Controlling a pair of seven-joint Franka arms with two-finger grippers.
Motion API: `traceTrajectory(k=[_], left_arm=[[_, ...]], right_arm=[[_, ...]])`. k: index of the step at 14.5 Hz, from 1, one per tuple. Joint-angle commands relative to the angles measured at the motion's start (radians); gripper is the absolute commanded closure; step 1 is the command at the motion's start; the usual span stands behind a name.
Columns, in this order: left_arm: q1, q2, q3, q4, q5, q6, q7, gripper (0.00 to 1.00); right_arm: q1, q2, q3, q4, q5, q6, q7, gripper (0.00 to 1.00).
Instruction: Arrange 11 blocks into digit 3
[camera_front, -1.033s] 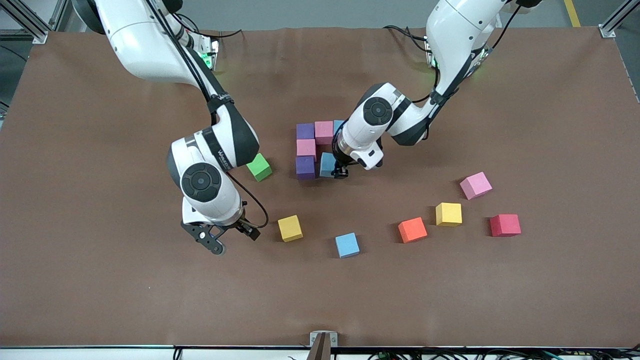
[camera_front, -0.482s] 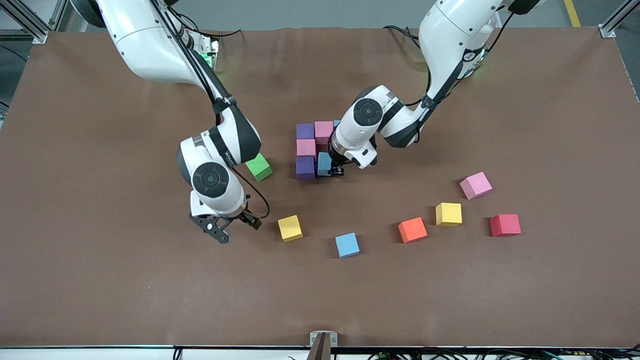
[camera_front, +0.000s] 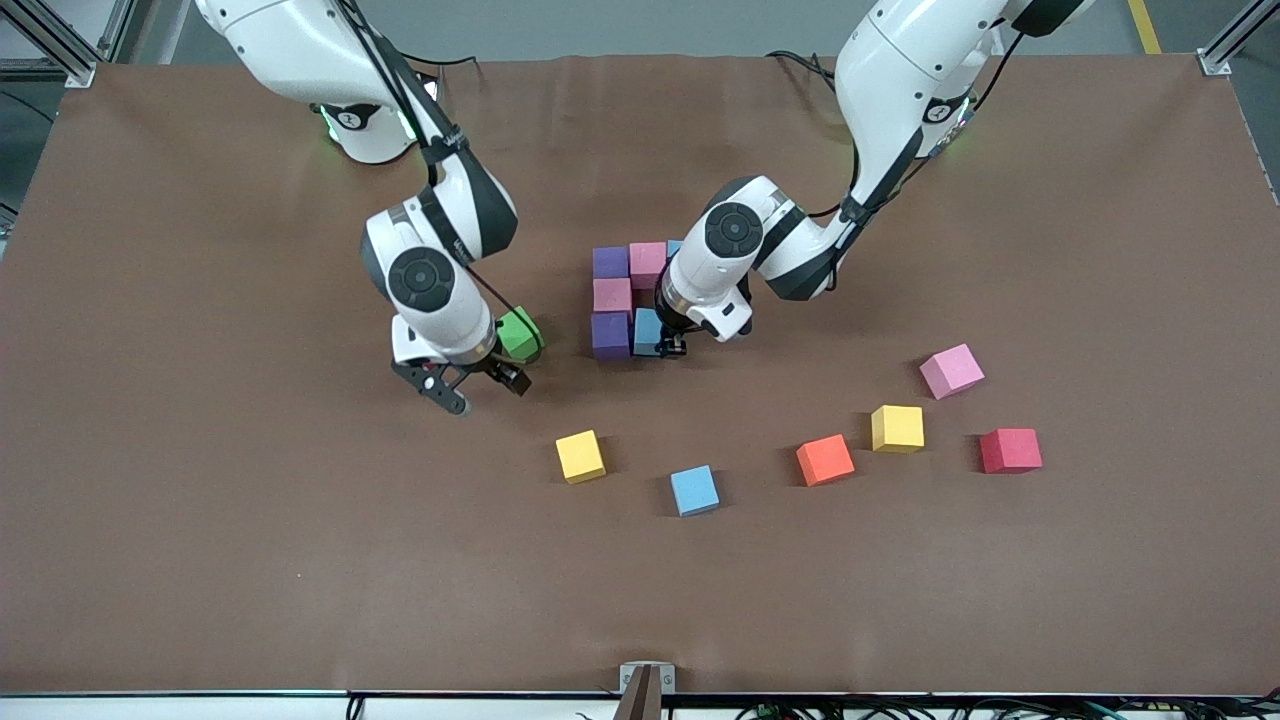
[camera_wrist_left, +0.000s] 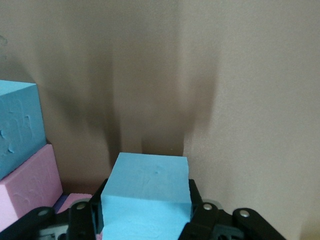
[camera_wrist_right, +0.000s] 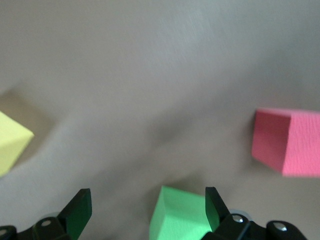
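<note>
Brown table (camera_front: 200, 500), blue block (camera_wrist_left: 147, 197) gripped square

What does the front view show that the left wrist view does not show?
Only the front view shows the right gripper, open beside the green block, and loose blocks such as the orange block and the red cube.

Only the left wrist view shows the left gripper's fingers clamped on two sides of the light blue block.

Both show that block, the left gripper and the pink block.
</note>
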Motion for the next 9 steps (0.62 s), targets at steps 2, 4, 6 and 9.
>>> traceTrajectory(k=[2,4,6,9], left_arm=[[-0.050,0.012,0.042,0.028,0.025,-0.001,-0.045,0.78],[-0.082,0.020,0.073,0.036,0.025,-0.001,-0.067,0.78],[-0.097,0.027,0.085,0.051,0.025,-0.001,-0.079,0.78],[-0.099,0.040,0.085,0.064,0.025,-0.001,-0.081,0.78]], right_arm=[[0.075,-0.053,-0.004,-0.093,0.013,0.030,0.117,0.00],[0.094,-0.051,-0.004,-0.101,0.013,0.038,0.150,0.00],[0.114,-0.047,-0.006,-0.112,0.013,0.049,0.175,0.00],[0.138,-0.048,-0.006,-0.165,0.010,0.101,0.189,0.00]])
